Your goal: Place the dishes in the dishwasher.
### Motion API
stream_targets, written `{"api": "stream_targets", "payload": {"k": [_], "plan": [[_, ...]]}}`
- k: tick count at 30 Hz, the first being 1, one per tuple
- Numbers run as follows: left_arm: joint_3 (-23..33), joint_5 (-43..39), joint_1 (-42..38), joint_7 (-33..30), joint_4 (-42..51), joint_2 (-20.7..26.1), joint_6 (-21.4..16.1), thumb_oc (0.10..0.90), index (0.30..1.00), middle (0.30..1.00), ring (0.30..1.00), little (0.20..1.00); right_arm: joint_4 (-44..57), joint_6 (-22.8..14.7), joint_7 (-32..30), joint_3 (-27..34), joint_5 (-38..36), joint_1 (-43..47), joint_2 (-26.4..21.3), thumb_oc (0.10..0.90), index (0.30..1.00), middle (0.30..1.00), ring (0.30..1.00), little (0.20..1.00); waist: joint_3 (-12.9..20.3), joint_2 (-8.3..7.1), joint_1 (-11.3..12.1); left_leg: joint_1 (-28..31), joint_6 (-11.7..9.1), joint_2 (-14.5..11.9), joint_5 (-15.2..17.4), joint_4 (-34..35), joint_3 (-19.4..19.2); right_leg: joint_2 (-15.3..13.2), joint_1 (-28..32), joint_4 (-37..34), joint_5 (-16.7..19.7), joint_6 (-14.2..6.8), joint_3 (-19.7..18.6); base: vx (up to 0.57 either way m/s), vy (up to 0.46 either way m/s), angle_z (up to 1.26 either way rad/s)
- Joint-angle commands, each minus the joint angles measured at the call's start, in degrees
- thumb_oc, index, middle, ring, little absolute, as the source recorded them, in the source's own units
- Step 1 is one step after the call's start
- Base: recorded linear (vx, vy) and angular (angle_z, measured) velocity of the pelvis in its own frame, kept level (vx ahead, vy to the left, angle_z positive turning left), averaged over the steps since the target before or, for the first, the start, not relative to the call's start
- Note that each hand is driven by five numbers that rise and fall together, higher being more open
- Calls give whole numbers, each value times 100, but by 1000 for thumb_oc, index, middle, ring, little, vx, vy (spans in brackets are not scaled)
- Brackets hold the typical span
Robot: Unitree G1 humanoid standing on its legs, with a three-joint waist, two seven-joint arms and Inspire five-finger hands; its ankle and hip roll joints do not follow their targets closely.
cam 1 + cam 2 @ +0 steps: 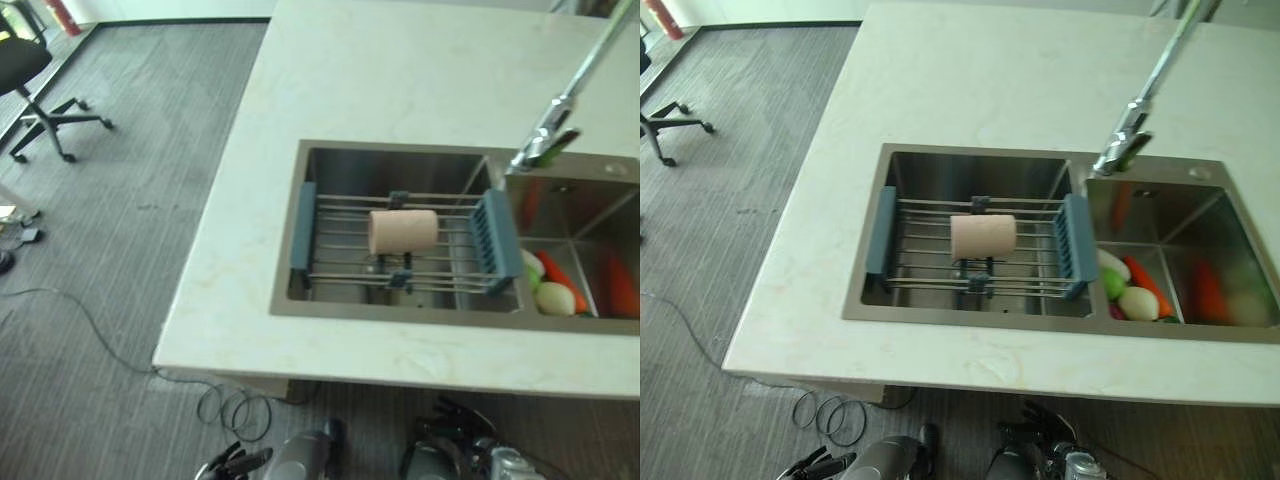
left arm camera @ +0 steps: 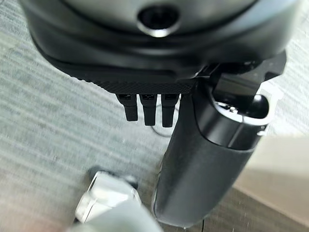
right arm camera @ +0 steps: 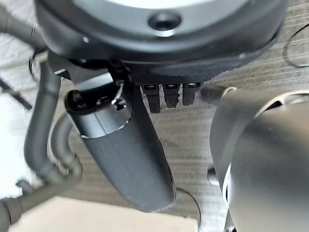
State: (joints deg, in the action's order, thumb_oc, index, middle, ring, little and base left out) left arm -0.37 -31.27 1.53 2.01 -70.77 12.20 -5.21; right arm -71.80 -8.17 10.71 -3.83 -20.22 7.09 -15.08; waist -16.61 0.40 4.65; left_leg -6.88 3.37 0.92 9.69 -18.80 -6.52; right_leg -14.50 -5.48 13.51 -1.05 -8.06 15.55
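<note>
A pale pink cup (image 1: 403, 231) lies on its side on a wire drying rack (image 1: 340, 250) with blue ends, which spans the left basin of a steel sink (image 1: 400, 165). My left hand (image 1: 232, 463) hangs low beside the counter's front edge, over the carpet. In its wrist view the left hand (image 2: 145, 67) has straight fingers and holds nothing. My right hand (image 1: 452, 412) hangs below the counter edge further right. The right hand (image 3: 159, 58) also has straight fingers and holds nothing. Both hands are well apart from the cup.
The white counter (image 1: 400, 70) surrounds the sink, with a tall faucet (image 1: 560, 110) behind the divider. Carrots (image 1: 565, 280) and pale round vegetables (image 1: 555, 298) lie in the right basin. An office chair (image 1: 30, 90) stands on the grey carpet at far left.
</note>
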Motion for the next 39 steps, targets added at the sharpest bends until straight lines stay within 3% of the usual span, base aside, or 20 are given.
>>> {"api": "stream_targets", "payload": {"k": [1, 4, 7, 9, 10, 11, 15, 19, 21, 22, 23, 25, 26, 29, 30, 31, 34, 39], "plan": [[-58, -436, -36, -142, 87, -15, -290, 800, 900, 900, 900, 900, 46, -61, -39, -34, 122, -68, -359, 800, 900, 900, 900, 900, 246, 156, -48, -4, -663, -690, 214, 161, 204, -12, -13, 368, -879, -44, -29, -5, -71, -3], [108, -1119, -62, -169, 169, -36, -672, 800, 900, 900, 900, 900, -21, -79, -56, 37, 191, -100, -402, 800, 900, 900, 900, 900, 241, 173, -71, 24, -712, -708, 182, 161, 270, 7, 57, 368, -925, 13, -50, 2, -44, -5], [274, -1176, -48, -344, 412, 27, -955, 800, 900, 900, 900, 900, -21, -137, -61, 118, 105, -163, -432, 800, 900, 900, 900, 900, 260, 201, -73, 42, -741, -689, 173, 161, 336, -1, 104, 368, -957, 25, -69, -3, 2, 4], [235, 294, -60, -905, 607, 239, -761, 800, 900, 900, 900, 900, -22, -196, -96, 209, 155, -197, -507, 800, 900, 900, 900, 900, 291, 285, -71, 28, -773, -679, 147, 161, 391, -19, 127, 368, -998, 42, -77, -43, 72, 4], [249, 172, -42, -1480, 619, 516, -821, 800, 900, 900, 900, 900, 7, -246, -164, 207, 73, -194, -617, 800, 900, 900, 900, 900, 291, 359, -98, 35, -796, -670, 130, 161, 394, -40, 160, 368, -1035, 44, -97, -24, 138, 6], [632, -241, 82, -1695, 719, 858, -850, 800, 900, 900, 900, 900, 56, -226, -176, 257, -46, -205, -756, 800, 900, 900, 900, 900, 288, 427, -96, 86, -806, -674, 139, 161, 399, -39, 213, 368, -1091, 41, -140, -9, 130, 6], [1731, -223, 293, -1949, 718, 1663, -931, 800, 900, 900, 900, 900, -106, -303, -86, 525, -221, -239, -946, 800, 900, 900, 900, 900, 355, 512, -23, 68, -811, -690, 116, 161, 425, -64, 236, 368, -1138, 22, -137, -6, 23, 0], [2570, 1291, 418, -3466, 762, 2644, -1388, 800, 900, 900, 900, 900, -245, -69, -356, 721, -766, -183, -1000, 800, 900, 900, 900, 900, 442, 566, 20, -13, -841, -707, 88, 161, 455, -41, 212, 368, -1203, 27, -205, -49, 31, 2], [2767, 1733, 433, -3742, 1017, 3005, -1550, 800, 900, 900, 900, 900, -148, 45, -447, 758, -648, -218, -1006, 800, 900, 900, 900, 900, 464, 570, 9, -76, -850, -739, 37, 161, 435, -12, 162, 368, -1175, 34, -242, -50, -7, 1], [2942, 2161, 425, -3842, 1374, 3457, -1687, 800, 900, 900, 900, 900, -84, 109, -489, 756, -716, -277, -1014, 800, 900, 900, 900, 900, 446, 573, 25, -40, -862, -768, 57, 161, 418, 5, 217, 368, -1209, 29, -250, -40, -35, 5], [3038, 2363, 398, -3810, 1590, 3756, -1732, 800, 900, 900, 900, 900, -63, 120, -492, 733, -818, -299, -1019, 800, 900, 900, 900, 900, 462, 575, 39, -59, -869, -781, 46, 161, 419, 14, 214, 368, -1210, 29, -247, -40, -82, 5], [3381, 2677, 237, -3402, 2623, 4898, -1852, 800, 900, 900, 900, 900, -7, 2, -396, 652, -1115, -331, -1005, 800, 900, 900, 900, 900, 525, 576, 105, -112, -903, -815, 34, 161, 428, 28, 222, 368, -1246, 32, -197, -44, -108, 10], [3488, 2484, 46, -3026, 3141, 5403, -1911, 800, 900, 900, 900, 900, 2, -18, -347, 585, -1203, -287, -993, 800, 900, 900, 900, 900, 573, 582, 125, -119, -924, -838, 42, 161, 418, 34, 235, 368, -1270, 27, -165, -17, -101, 18], [3400, 1057, -535, -2438, 4362, 5981, -2165, 800, 900, 900, 900, 900, -18, 69, -336, 457, -1286, -147, -908, 800, 900, 900, 900, 900, 651, 589, 141, -103, -952, -856, 74, 161, 417, 58, 263, 368, -1328, 39, -157, 0, -81, 5], [3283, 312, -788, -2072, 4788, 5968, -2141, 800, 900, 900, 900, 900, -41, 142, -356, 429, -1270, -106, -874, 800, 900, 900, 900, 900, 670, 593, 145, -86, -960, -853, 84, 161, 424, 68, 281, 368, -1342, 39, -169, 74, -82, -15], [2790, -900, -1364, -1221, 5919, 5644, -1695, 800, 900, 900, 900, 900, -136, 291, -403, 369, -1249, -70, -747, 800, 900, 900, 900, 900, 689, 575, 97, -17, -968, -864, 114, 161, 406, 107, 330, 368, -1356, 41, -210, 123, -94, -13], [2017, -552, -2031, -473, 6940, 5039, -827, 800, 900, 900, 900, 900, -271, 418, -464, 451, -1381, -168, -601, 800, 900, 900, 900, 900, 730, 524, -32, -16, -963, -906, 98, 161, 340, 174, 271, 368, -1304, 23, -306, 84, -68, -25], [1203, -64, -2482, 366, 7096, 4691, -318, 800, 900, 900, 900, 900, -409, 485, -284, 720, -1666, -430, -547, 800, 900, 900, 900, 900, 726, 504, -246, 43, -933, -916, 138, 161, 239, 235, 208, 368, -1261, -26, -487, 62, -39, -38]]}}
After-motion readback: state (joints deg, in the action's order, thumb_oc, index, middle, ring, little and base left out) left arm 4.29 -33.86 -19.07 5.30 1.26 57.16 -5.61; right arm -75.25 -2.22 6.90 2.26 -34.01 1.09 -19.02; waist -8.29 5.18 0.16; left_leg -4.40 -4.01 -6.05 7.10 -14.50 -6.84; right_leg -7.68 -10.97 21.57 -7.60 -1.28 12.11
